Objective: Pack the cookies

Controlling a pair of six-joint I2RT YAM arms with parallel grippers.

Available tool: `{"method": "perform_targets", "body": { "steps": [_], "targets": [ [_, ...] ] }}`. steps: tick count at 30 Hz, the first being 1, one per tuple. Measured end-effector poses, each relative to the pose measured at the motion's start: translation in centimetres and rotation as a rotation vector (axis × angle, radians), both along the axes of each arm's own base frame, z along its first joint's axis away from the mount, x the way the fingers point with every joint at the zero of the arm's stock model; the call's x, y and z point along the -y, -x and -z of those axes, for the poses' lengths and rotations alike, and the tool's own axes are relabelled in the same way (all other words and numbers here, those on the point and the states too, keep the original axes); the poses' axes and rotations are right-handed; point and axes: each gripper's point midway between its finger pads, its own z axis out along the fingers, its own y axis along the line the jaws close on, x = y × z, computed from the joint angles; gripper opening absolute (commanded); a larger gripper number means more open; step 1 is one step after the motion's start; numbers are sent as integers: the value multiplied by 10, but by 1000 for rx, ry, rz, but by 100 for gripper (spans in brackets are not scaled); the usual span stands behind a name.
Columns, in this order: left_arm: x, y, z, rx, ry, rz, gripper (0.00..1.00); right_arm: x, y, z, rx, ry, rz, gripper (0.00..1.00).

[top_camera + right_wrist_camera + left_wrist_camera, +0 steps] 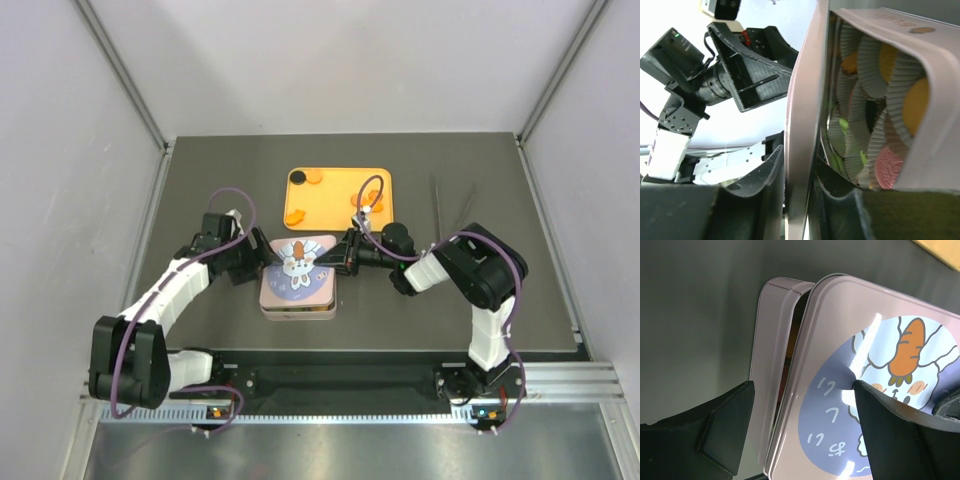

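A pink square tin [297, 306] stands mid-table, its rabbit-picture lid [300, 262] lying askew and tilted over it. My right gripper [343, 258] is shut on the lid's right edge; the right wrist view shows the lid [802, 100] edge-on between its fingers [765, 180]. Under it, white paper cups hold pink [887, 167] and orange [917, 105] cookies. My left gripper [258, 262] is open at the lid's left edge, jaws wide apart over the lid [840, 365] and tin wall [772, 340]. A black cookie [297, 179] and orange cookies [313, 177] lie on the orange tray [335, 205].
The orange tray sits just behind the tin, with more orange cookies at its front left [294, 213] and right [362, 200]. A thin dark stick [437, 205] lies at the back right. Grey walls close in both sides.
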Motion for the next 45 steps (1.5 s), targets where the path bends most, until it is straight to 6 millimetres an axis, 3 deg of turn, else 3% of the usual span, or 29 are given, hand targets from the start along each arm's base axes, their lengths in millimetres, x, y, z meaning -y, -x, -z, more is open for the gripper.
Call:
{"method": "perform_targets", "body": {
  "steps": [18,35,45],
  "targets": [
    [-1,0,1,21,-7,-12,86,-4,-7,37,38,212,-73,36],
    [-1,2,7,0,-12,-13,85,19,6,35,111,337,-109,44],
    [2,3,10,-8,-15,-3,85,46,3,25,179,404,-54,67]
  ]
}}
